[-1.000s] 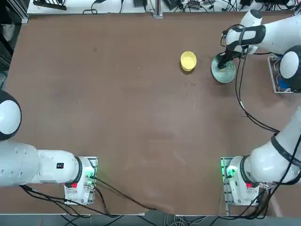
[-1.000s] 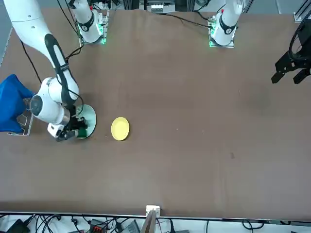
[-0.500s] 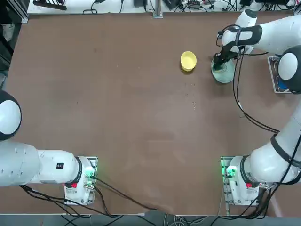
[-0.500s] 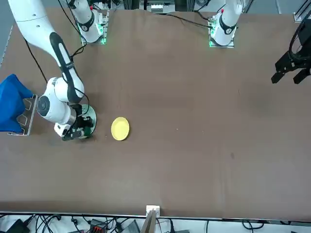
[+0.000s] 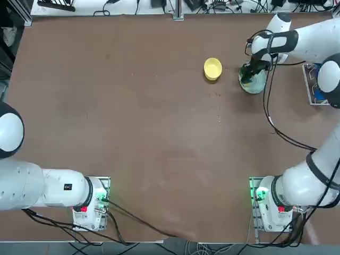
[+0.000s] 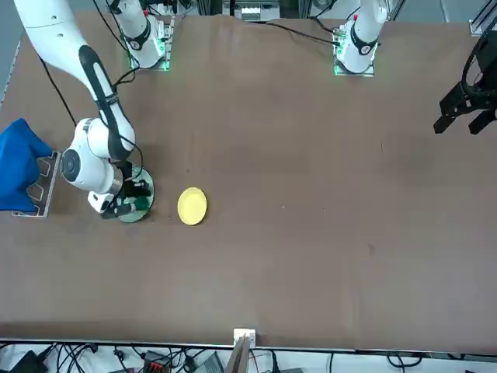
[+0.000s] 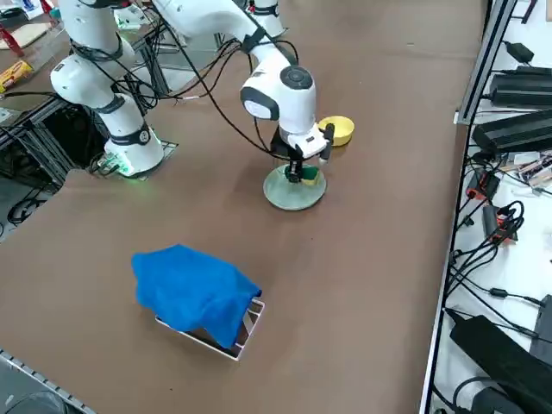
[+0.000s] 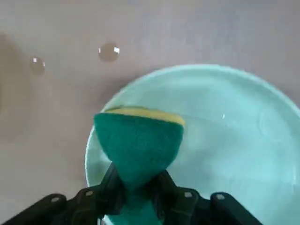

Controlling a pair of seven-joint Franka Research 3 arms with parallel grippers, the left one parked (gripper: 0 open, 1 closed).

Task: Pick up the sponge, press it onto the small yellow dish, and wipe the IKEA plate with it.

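Here, green-topped yellow sponge (image 8: 138,140) pinched in right tool (image 8: 139,185) over mint IKEA plate (image 8: 243,140).

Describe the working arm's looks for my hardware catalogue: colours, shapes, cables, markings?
The right arm is glossy white with rounded, bulbous joints and dark bands at the seams. Black cables loop loosely alongside it. Its base sits on a metal plate and glows green, with a small red marking. The right pincer is black, with short angular fingers.

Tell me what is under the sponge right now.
The sponge, pinched in the right gripper, sits over the IKEA plate, near its rim. The plate surface directly beneath it is covered, so contact cannot be confirmed.
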